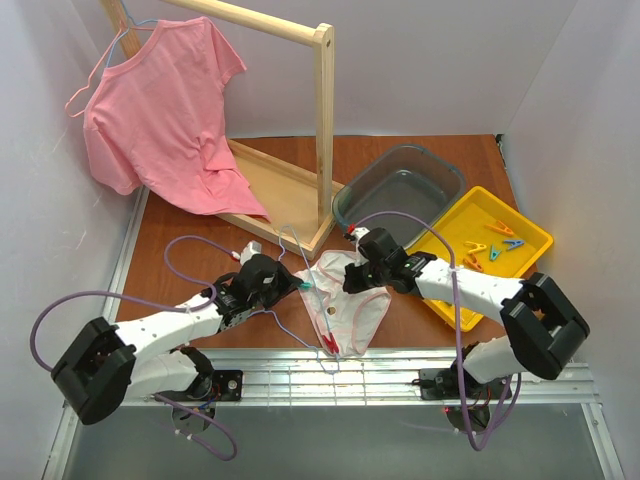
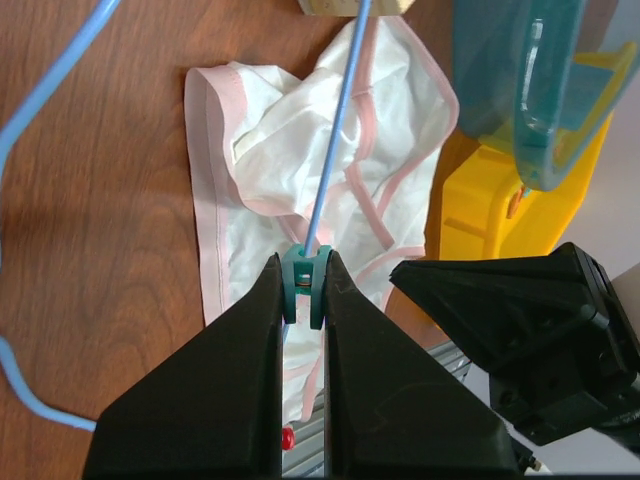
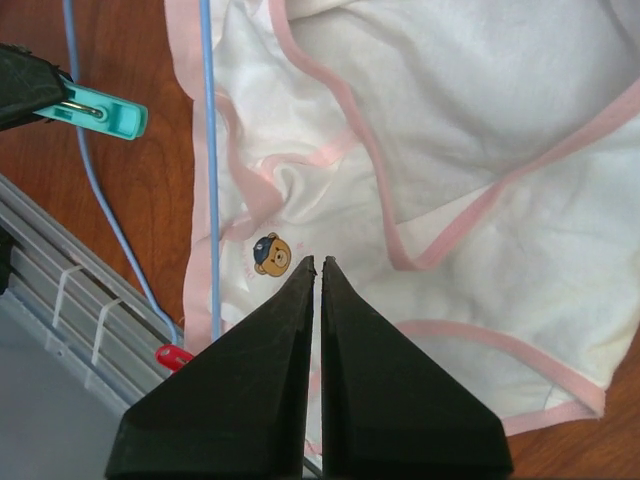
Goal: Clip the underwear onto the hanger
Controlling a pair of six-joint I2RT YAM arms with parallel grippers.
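Note:
The white underwear [image 1: 350, 305] with pink trim lies crumpled on the table between my grippers. The thin light-blue wire hanger [image 1: 297, 247] lies flat, one wire running across the underwear [image 2: 260, 150]. A red clothespin [image 1: 328, 345] sits on the wire at the underwear's near edge. My left gripper [image 1: 290, 285] is shut on a teal clothespin [image 2: 303, 285] whose mouth is still short of the hanger wire [image 2: 335, 130] over the fabric. My right gripper [image 3: 314, 262] is shut with nothing between its fingers, just above the underwear [image 3: 470, 150] beside a bear print. The teal clothespin [image 3: 100, 112] and wire [image 3: 208, 150] show to its left.
A wooden rail stand [image 1: 322, 130] with a pink T-shirt [image 1: 160, 110] stands at the back left. A blue-grey tub [image 1: 400, 190] and a yellow tray [image 1: 530, 235] holding several clothespins [image 1: 490, 245] sit at the right. A metal rail [image 1: 400, 365] runs along the near edge.

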